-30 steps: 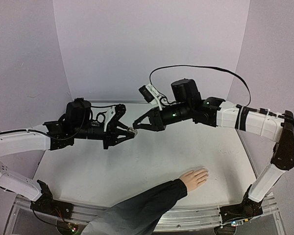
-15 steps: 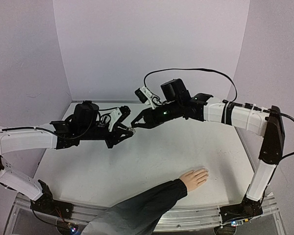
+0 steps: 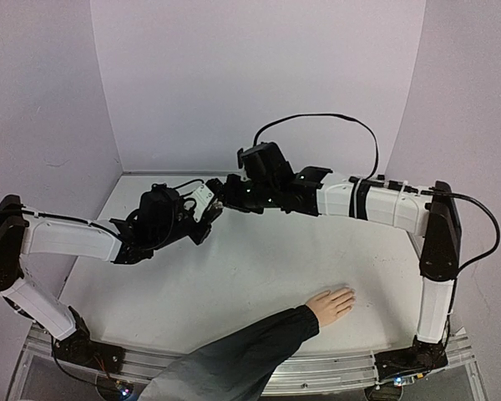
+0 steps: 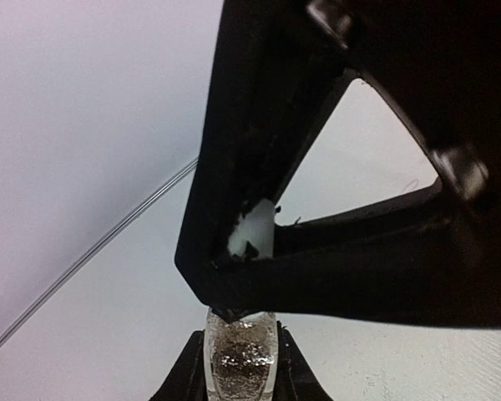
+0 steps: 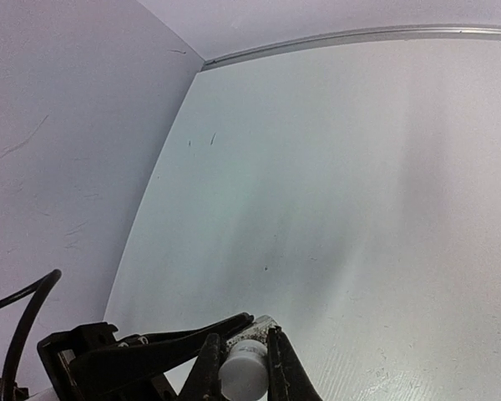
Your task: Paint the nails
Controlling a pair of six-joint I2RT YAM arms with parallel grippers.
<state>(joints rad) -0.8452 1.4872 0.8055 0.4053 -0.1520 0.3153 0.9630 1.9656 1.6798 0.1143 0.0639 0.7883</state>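
Note:
A pale hand point(image 3: 330, 302) with a long black sleeve point(image 3: 234, 359) lies flat at the table's front, fingers outstretched to the right. Its nails point(image 3: 349, 293) are too small to make out. My left gripper point(image 3: 205, 212) is shut on a small clear glass bottle point(image 4: 240, 355) of glittery polish. My right gripper point(image 3: 222, 197) meets it from the right and is shut on the bottle's white cap point(image 5: 244, 368). The cap also shows in the left wrist view point(image 4: 252, 234) between the right gripper's black fingers point(image 4: 317, 276). Both grippers are at the back left, far from the hand.
The white table point(image 3: 259, 267) is walled by lilac panels at the back and both sides. A black cable point(image 3: 317, 121) loops above the right arm. The back edge rail point(image 5: 359, 35) runs across the top of the right wrist view.
Both arms have moved lower and a little left and back, still joined at the bottle. The right arm has stretched further left. The hand has not moved.

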